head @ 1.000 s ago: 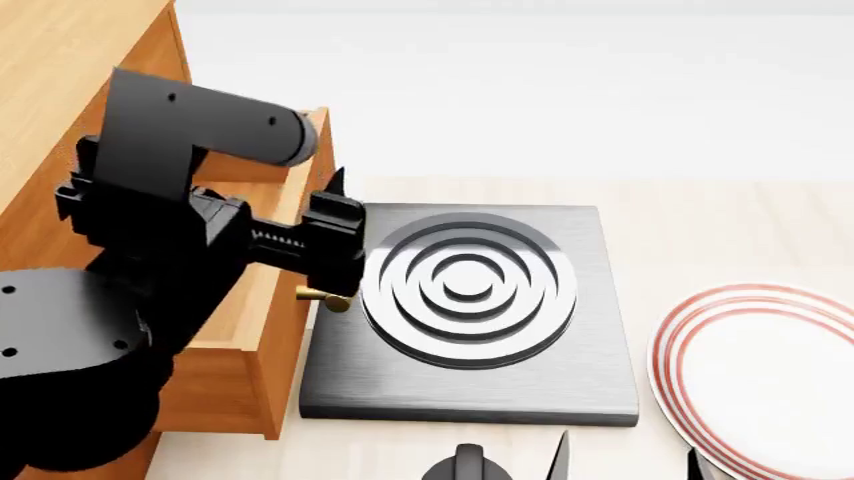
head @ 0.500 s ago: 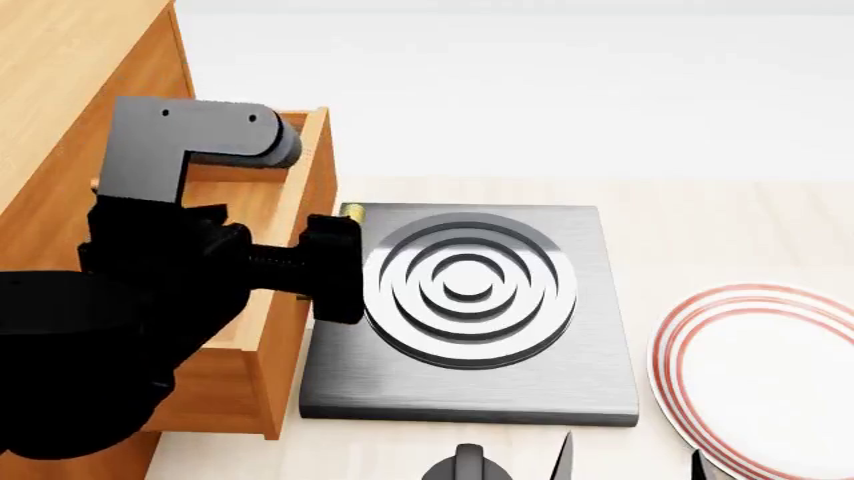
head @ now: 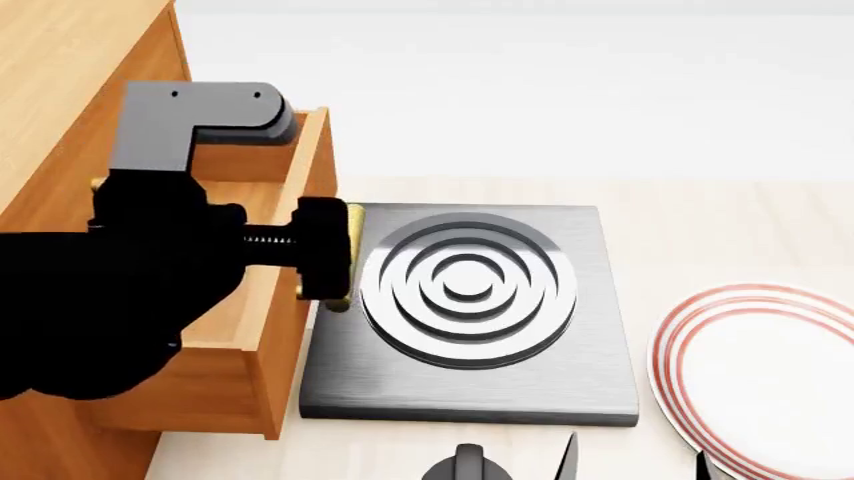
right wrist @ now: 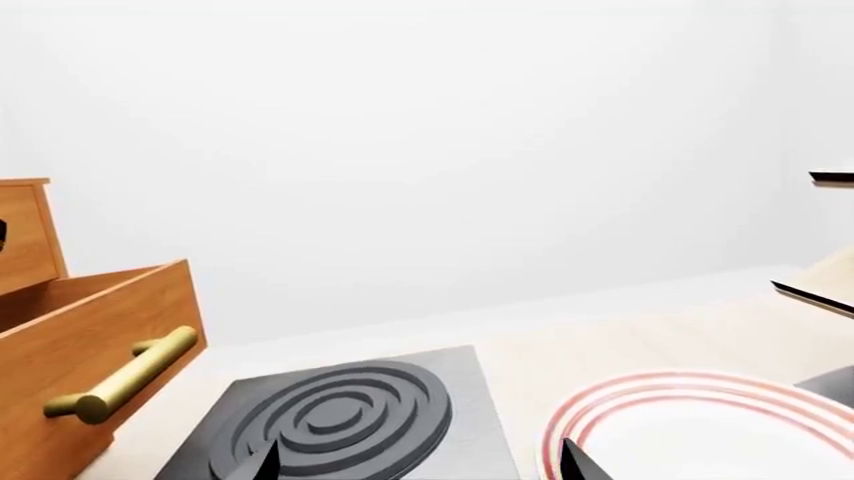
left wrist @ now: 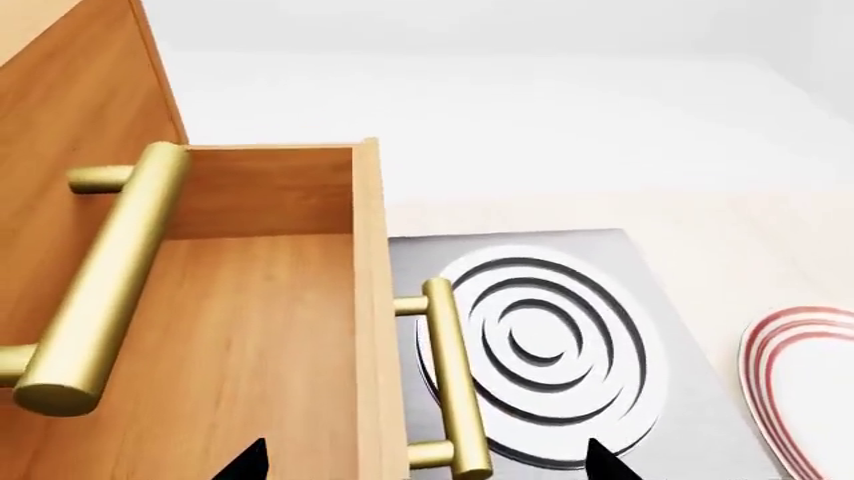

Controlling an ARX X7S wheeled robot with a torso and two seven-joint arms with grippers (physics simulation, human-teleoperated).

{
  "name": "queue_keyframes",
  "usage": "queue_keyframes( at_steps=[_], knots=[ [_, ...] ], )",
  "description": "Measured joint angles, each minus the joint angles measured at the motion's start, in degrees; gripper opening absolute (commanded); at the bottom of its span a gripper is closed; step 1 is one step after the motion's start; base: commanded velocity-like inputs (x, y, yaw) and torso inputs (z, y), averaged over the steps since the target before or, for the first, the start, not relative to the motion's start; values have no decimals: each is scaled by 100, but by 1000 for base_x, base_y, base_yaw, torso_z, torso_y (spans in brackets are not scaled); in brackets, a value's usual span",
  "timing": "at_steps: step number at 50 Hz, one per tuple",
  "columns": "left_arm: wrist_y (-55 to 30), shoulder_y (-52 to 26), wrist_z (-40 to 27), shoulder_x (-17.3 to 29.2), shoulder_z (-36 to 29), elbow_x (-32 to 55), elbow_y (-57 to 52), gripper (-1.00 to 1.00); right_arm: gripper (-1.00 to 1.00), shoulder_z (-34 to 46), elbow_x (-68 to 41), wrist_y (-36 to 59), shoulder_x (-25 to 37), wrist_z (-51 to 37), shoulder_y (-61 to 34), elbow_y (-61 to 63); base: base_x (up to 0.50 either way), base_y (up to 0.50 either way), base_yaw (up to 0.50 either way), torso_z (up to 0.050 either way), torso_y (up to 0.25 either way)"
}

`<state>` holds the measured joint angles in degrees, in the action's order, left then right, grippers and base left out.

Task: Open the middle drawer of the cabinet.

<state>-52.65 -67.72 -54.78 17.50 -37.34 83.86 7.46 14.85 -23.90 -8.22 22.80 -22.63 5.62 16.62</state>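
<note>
— Start me off big. What's in front of us?

— A pale wooden surface (head: pixel 707 215), and at its left end the cabinet (head: pixel 74 70), tall and orange-brown, towering over everything else.

— And the middle drawer?

— The middle drawer (head: pixel 296 310) is standing out of the cabinet front, its box open to view from above. Its front panel sits just beside the left edge of the black hotplate (head: pixel 594 375).

— What's on that hotplate?

— Only its own raised rings, grey on black. To its right, apart from it, lies a white plate (head: pixel 767 380) with red rings round the rim, partly cut off by the edge of the head view.

— Handles?

— Brass bars. The top drawer's handle (left wrist: pixel 110 268) looms large and close in the left wrist camera. The middle drawer's handle (left wrist: pixel 451 380) is lower down, jutting out over the hotplate's edge.

— Now the left fingers — what have they got?

— The left fingers (left wrist: pixel 248 462) are spread wide, one dark tip over the drawer's inside, the other out over the hotplate, with the handle and the front panel running between them. Whether either tip touches the brass, I can't tell. From the head camera, most of the handle shows, just right of the arm's black bulk.

— And the right?

— The right fingers (right wrist: pixel 262 462) are wide apart too, gripping nothing, hanging low near the hotplate and the plate.
</note>
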Motion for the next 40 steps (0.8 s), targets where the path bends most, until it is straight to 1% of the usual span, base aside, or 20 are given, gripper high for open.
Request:
queue_keyframes(
  at_steps=[19,40],
  knots=[
    [-47,-205,431,-186,-415,-428,1099,100,100,5,-49,45,18,-36,-5,-11,0,0,0,0,0],
    [64,-35,673,-312,-381,-307,1487,100,100,29,-59,20,22,-35,-26,-53,0,0,0,0,0]
  ],
)
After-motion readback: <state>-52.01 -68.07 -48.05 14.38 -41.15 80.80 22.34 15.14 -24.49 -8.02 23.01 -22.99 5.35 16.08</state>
